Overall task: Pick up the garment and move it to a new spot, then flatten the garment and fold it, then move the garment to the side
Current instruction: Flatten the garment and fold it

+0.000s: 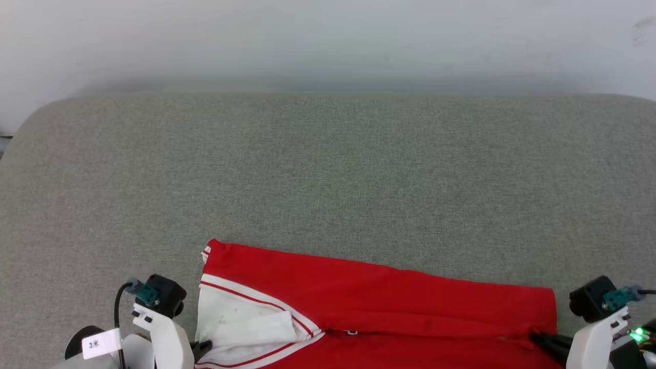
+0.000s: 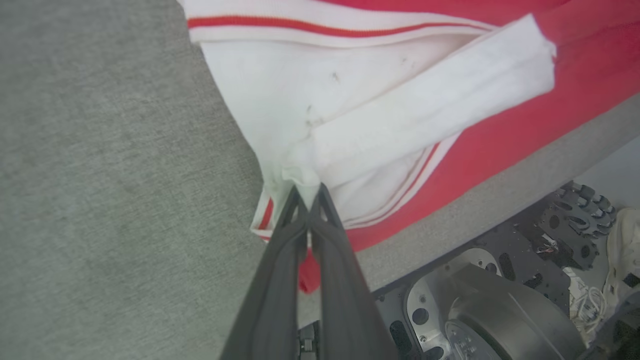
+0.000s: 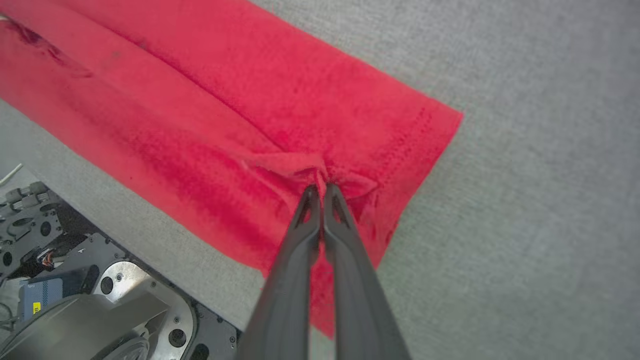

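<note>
Midway, by the look of it: the garment (image 1: 379, 302), a red jersey, lies in a long band along the near edge of the grey padded table (image 1: 328, 169), plain red side up, its lower edge running out of the head view. A lengthwise crease across the red cloth suggests one fold is already in, so the pick-up and flattening seem done. Further folding and the move to the side appear to remain. The left gripper (image 2: 307, 192) is pinched tight on a bunch of the white sleeve (image 2: 380, 115) at the jersey's left end. The right gripper (image 3: 320, 187) is clamped on puckered red cloth near the hem at the right end. Count: one garment, one white sleeve showing, two grippers, one table.
</note>
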{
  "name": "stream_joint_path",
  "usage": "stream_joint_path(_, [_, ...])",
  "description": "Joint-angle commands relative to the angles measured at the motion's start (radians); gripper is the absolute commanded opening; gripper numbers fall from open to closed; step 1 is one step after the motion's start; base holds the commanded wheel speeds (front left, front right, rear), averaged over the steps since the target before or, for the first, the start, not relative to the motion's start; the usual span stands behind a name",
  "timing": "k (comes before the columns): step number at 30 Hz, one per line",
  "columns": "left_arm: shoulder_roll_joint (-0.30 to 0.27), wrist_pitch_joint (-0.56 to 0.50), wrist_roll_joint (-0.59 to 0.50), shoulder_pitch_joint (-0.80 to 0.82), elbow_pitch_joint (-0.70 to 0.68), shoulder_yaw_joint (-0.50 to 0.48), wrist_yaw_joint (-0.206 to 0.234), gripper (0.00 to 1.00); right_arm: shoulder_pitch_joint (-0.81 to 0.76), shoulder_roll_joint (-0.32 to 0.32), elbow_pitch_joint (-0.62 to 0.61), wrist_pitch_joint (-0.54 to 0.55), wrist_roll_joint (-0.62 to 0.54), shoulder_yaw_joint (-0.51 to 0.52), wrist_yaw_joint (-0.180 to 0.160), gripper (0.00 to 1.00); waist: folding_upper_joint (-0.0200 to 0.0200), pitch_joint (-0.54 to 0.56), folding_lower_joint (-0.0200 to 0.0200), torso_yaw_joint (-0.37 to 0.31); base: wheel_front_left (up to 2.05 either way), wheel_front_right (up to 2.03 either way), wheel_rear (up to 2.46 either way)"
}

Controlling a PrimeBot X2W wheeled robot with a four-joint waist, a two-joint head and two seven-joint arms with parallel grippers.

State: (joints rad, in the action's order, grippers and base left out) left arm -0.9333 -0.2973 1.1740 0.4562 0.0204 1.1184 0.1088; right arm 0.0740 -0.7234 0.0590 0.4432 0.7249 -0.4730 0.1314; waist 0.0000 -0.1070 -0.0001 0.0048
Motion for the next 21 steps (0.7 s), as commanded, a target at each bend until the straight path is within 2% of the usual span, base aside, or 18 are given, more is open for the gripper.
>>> stream_joint_path(1, [0.007, 0.003, 0.000, -0.013, 0.013, 0.004, 0.001, 0.00, -0.019, 0.018, 0.005, 0.011, 0.002, 0.014, -0.002, 0.00, 0.0000, -0.009, 0.0001, 0.000, 0.00, 0.00, 0.00])
stream_joint_path(5, [0.043, 0.018, 0.020, -0.030, 0.061, 0.007, -0.010, 0.00, -0.041, 0.045, 0.058, 0.031, -0.018, 0.018, -0.002, 0.00, 0.0000, -0.026, 0.0001, -0.002, 0.00, 0.00, 0.00])
stream_joint_path(10, [0.076, 0.044, 0.024, -0.034, 0.121, 0.001, -0.022, 0.00, -0.033, 0.080, 0.114, 0.001, -0.030, 0.011, -0.002, 0.00, 0.0000, -0.031, 0.0001, -0.003, 0.00, 0.00, 0.00])
stream_joint_path(11, [0.077, 0.056, 0.018, -0.036, 0.130, -0.002, -0.019, 0.22, -0.027, 0.087, 0.120, -0.011, -0.034, 0.014, -0.002, 0.69, 0.0000, -0.029, 0.0001, -0.004, 0.00, 0.00, 0.00])
stream_joint_path(12, [0.074, 0.067, 0.016, -0.039, 0.135, -0.006, -0.014, 0.45, -0.021, 0.091, 0.119, -0.023, -0.038, 0.016, -0.002, 1.00, 0.0000, -0.026, 0.0001, -0.005, 0.00, 0.00, 0.00])
stream_joint_path(13, [0.072, 0.079, 0.016, -0.043, 0.138, -0.011, -0.008, 1.00, -0.014, 0.094, 0.114, -0.038, -0.042, 0.023, -0.002, 1.00, 0.0000, -0.021, 0.0001, -0.006, 0.00, 0.00, 0.00])
stream_joint_path(17, [0.058, 0.124, 0.008, -0.051, 0.117, -0.025, 0.008, 1.00, -0.008, 0.091, 0.084, -0.067, -0.046, 0.044, -0.002, 1.00, 0.0000, -0.003, 0.0001, -0.008, 0.00, 0.00, 0.00])
stream_joint_path(21, [0.038, 0.232, -0.001, -0.074, 0.065, -0.071, 0.048, 1.00, -0.023, 0.080, 0.018, -0.081, -0.047, 0.088, -0.001, 1.00, 0.0000, 0.016, 0.0001, -0.007, 0.00, 0.00, 0.00])
